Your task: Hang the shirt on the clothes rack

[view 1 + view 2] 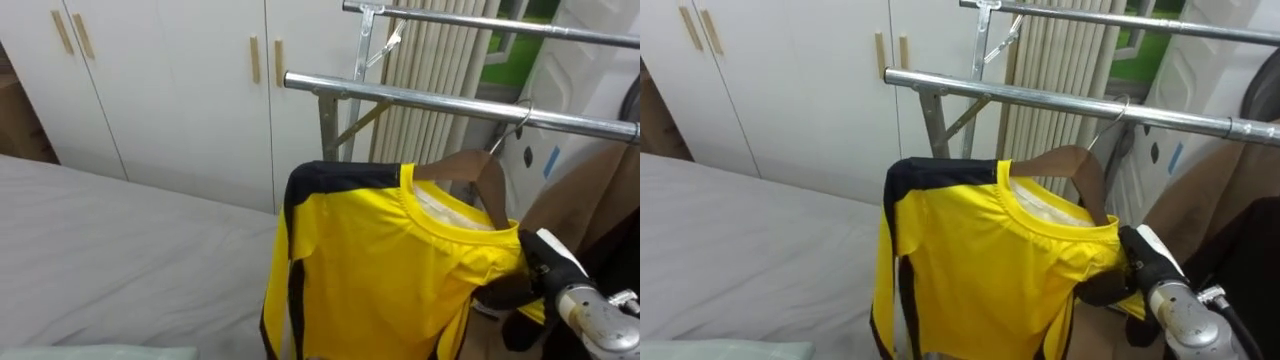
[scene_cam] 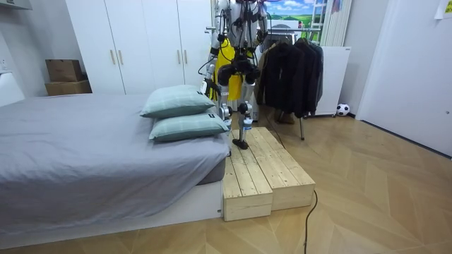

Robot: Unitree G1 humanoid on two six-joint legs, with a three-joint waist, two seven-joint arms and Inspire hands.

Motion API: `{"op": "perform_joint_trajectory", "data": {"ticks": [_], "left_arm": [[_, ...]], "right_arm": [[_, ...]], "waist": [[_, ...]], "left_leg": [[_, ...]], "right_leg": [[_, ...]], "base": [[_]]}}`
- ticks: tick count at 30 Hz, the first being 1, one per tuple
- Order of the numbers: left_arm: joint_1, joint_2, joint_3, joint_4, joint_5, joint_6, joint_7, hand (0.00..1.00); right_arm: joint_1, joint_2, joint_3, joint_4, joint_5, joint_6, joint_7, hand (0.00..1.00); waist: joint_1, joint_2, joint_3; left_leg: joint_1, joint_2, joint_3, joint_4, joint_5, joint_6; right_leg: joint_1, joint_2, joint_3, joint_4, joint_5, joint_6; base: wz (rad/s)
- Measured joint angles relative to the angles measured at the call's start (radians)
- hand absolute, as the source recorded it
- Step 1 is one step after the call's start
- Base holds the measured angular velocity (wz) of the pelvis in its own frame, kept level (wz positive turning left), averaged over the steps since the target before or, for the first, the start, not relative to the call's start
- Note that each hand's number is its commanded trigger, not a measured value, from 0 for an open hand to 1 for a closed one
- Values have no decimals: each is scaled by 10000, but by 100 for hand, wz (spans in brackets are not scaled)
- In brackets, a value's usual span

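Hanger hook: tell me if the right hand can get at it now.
Probably yes: the right hand is at the shoulder of the yellow shirt, just below the hanger hook at the rail, nothing between.

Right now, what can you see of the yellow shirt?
The shirt is glossy yellow fabric with a black shoulder panel and side stripe, a ribbed yellow collar and white inside the neck. It drapes on a wooden hanger whose metal hook meets the lower rail. The right hand grips its shoulder on the robot's right.
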Motion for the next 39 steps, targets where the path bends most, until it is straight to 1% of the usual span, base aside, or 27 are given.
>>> {"op": "perform_joint_trajectory", "data": {"ticks": [1, 3, 5, 6, 8, 13, 17, 21, 25, 39], "left_arm": [[6, 1, -2, 0, -12, 0, 0, 0], [15, 5, -3, 0, -88, 0, 6, 0], [20, 40, -15, 0, -208, 0, 43, 0], [32, 45, -15, 0, -208, 0, 53, 0], [43, 47, -36, 0, -213, 0, 72, 0], [58, 47, -149, 1, -208, 1, 75, 0], [65, 45, -430, 2, -204, 3, 84, 0], [64, 45, -527, 2, -203, 15, 84, 0], [62, 45, -527, 1, -201, 14, 62, 0], [59, 45, -526, 1, -188, 37, 59, 0]], "right_arm": [[0, 3, -1, 41, -113, -3, -79, 100], [0, 8, -19, 115, -359, -3, -269, 100], [-4, 13, -27, 316, -452, -39, -470, 100], [-4, 17, -26, 352, -470, -40, -508, 100], [-5, 22, -27, 431, -634, -52, -664, 100], [5, 84, -9, 719, -713, -170, -1117, 100], [43, 145, -5, 786, -750, -209, -1531, 100], [75, 192, -5, 772, -752, -231, -1681, 100], [86, 216, -2, 741, -757, -233, -1764, 100], [89, 225, 105, 694, -756, -233, -1764, 100]], "waist": [[-7, -26, 4], [-20, -67, 19], [-32, -142, 60], [-33, -160, 61], [-67, -177, 67], [-75, -116, 81], [-54, 1, 84], [-58, 58, 83], [-62, 138, 64], [-149, 160, 52]], "left_leg": [[4, -5, 2, 4, 24, -37], [38, -18, 1, 16, 29, -31], [94, -33, 2, 31, 31, -16], [106, -34, 2, 30, 26, -7], [104, -37, -2, 26, -32, 81], [141, -42, -24, 24, -45, 96], [157, -45, -76, 25, -41, 89], [145, -42, -82, 21, -48, 97], [138, -42, -109, 21, -48, 96], [133, -34, -134, 21, -48, 95]], "right_leg": [[1, -2, 2, -4, 1, 1], [4, -13, 0, -7, -2, 14], [41, -24, -6, -11, -10, 33], [52, -25, -6, -11, -13, 38], [79, -36, -15, -30, -14, 54], [145, -47, -5, -93, 3, 79], [206, -61, -13, -176, 35, 91], [203, -66, -45, -187, 33, 94], [204, -78, -99, -188, 25, 86], [209, -89, -200, -185, 11, 64]], "base": [[0], [0], [0], [0], [0], [0], [0], [0], [2], [0]]}}
